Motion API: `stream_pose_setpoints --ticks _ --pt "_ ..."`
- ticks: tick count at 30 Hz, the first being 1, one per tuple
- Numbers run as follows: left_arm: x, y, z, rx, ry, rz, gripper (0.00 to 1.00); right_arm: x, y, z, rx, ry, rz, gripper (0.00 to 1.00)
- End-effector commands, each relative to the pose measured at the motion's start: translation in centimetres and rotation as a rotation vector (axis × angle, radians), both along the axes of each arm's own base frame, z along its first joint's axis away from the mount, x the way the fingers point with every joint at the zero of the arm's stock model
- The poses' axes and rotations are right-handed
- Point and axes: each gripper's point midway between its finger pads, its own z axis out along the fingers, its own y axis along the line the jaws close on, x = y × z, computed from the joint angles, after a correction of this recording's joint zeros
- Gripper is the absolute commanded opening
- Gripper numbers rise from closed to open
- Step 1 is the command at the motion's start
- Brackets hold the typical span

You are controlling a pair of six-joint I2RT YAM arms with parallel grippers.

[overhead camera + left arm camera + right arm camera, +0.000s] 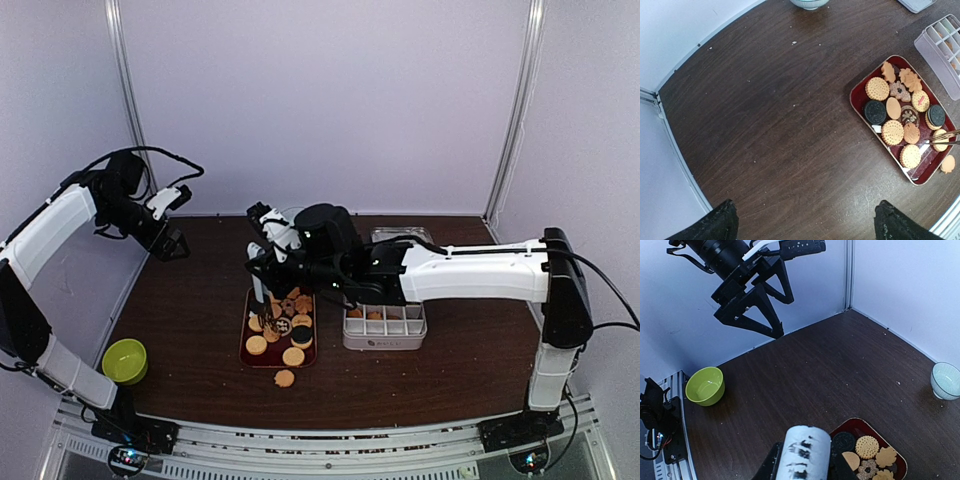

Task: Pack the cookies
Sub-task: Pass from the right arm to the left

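Right gripper clamped on tongs, tips down among cookies in red tray, likely picking one for the divided box; left gripper wide open, high above desk, out of the way

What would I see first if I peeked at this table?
Probably the red tray in the middle of the dark table, crowded with golden and black cookies. Next comes the bright green bowl at the near left corner. Then there is the white arm stretching over the tray from the right.
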Motion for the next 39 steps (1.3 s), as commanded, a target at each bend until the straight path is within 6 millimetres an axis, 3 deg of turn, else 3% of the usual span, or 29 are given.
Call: stream_pose_setpoints --ticks 1,4,11,16,24,39 --pt "-0.3 -0.3 0.8 -0.025 -0.034 -0.027 0.98 0.1 1.0 1.3 0.083 -0.007 0.022 0.16" --pt "-0.8 -1.2 1.4 -0.072 -0.041 -0.068 0.98 0.3 0.5 1.6 0.099 -0.002 -0.004 0.14" --pt "-4.5 -5.9 3.5 -0.337 0.018 -0.279 0.98 0.8 -2.3 9.4 0.374 0.028 0.040 0.20" --pt "-7.8 -8.8 4.3 -0.559 0.082 -0.443 0.98 0.3 -4.1 12.7 0.551 0.075 0.122 0.24" --pt "-10.9 -11.1 3.5 -0.634 0.181 -0.610 0.95 -0.5 -4.3 14.3 0.616 0.096 0.182 0.29" --pt "-12.1 -12.6 3.8 -0.677 0.252 -0.701 0.71 -1.2 -3.7 15.7 0.655 0.110 0.250 0.30"
